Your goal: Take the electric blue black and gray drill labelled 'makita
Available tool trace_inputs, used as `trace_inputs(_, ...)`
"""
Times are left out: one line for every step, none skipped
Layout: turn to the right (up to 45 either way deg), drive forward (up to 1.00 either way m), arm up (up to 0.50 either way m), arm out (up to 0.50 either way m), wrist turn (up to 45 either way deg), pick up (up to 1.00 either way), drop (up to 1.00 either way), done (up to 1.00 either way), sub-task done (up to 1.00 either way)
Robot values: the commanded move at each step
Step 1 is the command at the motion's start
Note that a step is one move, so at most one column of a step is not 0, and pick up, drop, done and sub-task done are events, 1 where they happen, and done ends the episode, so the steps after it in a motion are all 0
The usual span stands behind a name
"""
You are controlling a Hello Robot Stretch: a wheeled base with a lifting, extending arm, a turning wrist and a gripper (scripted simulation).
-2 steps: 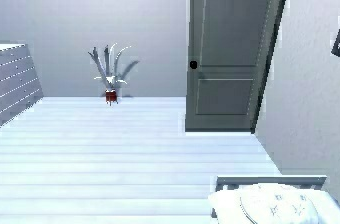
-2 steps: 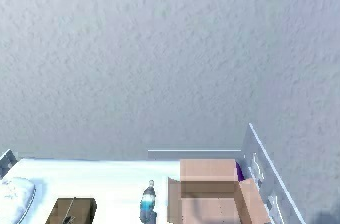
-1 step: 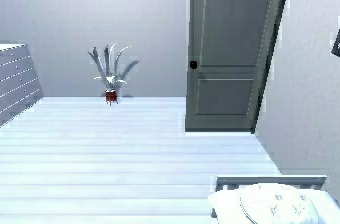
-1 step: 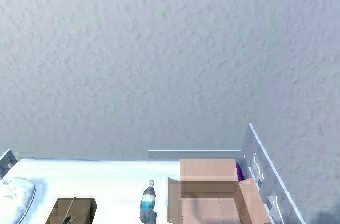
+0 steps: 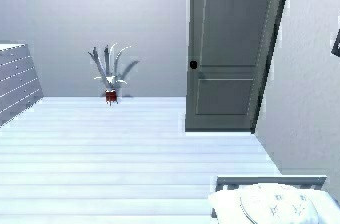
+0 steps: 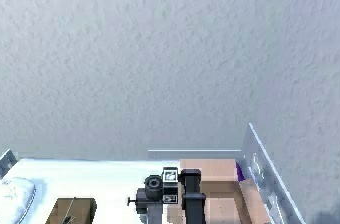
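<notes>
Arm (image 6: 190, 203) w/ end effector (image 6: 136, 200) near brown box (image 6: 73, 211); can't tell if it holds anything.

1. Ahead of me the light is bright and even. The plank floor (image 5: 128, 150) looks almost white.
2. The back wall (image 5: 68, 35) is a flat mid grey. The door (image 5: 228, 60) is the darkest large area and is lit evenly across its panels.
3. The houseplant (image 5: 111, 68) catches the light, so its pale leaves are lighter than the wall behind it.
4. Near the forward view's right side, the door's upright edge leans. That lean is distortion in the picture.
5. To my reaching side, the wall (image 6: 168, 70) is a dimmer grey with soft, cloudy shading.
6. Below that wall a white surface (image 6: 98, 175) is bright. My arm (image 6: 191, 205) and gripper (image 6: 136, 200) are dark shapes against it, and I can make out little detail in them.
</notes>
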Motion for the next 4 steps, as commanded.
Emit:
trace_inputs(0.0,0.0,0.0,0.0,45.0,0.0,0.0,0.0,0.0)
trace_inputs(0.0,0.0,0.0,0.0,45.0,0.0,0.0,0.0,0.0)
trace_inputs(0.0,0.0,0.0,0.0,45.0,0.0,0.0,0.0,0.0)
trace_inputs(0.0,0.0,0.0,0.0,21.0,0.0,0.0,0.0,0.0)
